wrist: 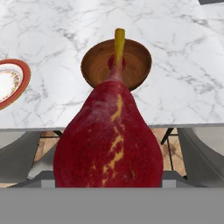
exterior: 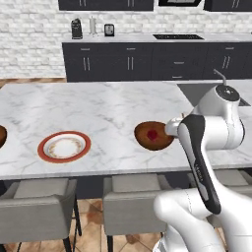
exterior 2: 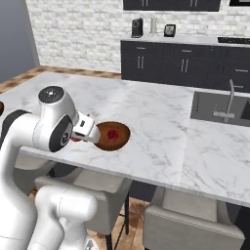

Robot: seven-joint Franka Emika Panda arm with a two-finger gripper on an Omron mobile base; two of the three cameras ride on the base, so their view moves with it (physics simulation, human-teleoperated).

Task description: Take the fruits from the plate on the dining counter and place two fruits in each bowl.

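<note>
A big red fruit (wrist: 108, 140) with yellow streaks and a yellow stem sits right in front of the hand camera, and my gripper (exterior: 171, 129) is shut on it. The fruit hides the fingertips. It hangs over the near edge of the dining counter (exterior: 108, 103), just short of a brown bowl (exterior: 153, 136) (wrist: 116, 65). A small red fruit (exterior: 153, 134) (exterior 2: 113, 135) lies inside that bowl. To the left lies the red-rimmed plate (exterior: 64, 146) (wrist: 8, 81), its white face bare. The second bowl (exterior: 1, 135) peeks in at the counter's far left edge.
Grey chairs (exterior: 34, 206) stand under the counter's near edge. A sink with a tap (exterior 2: 227, 110) is set into the counter to the right. Dark cabinets (exterior: 147, 61) with small appliances on top run along the back wall.
</note>
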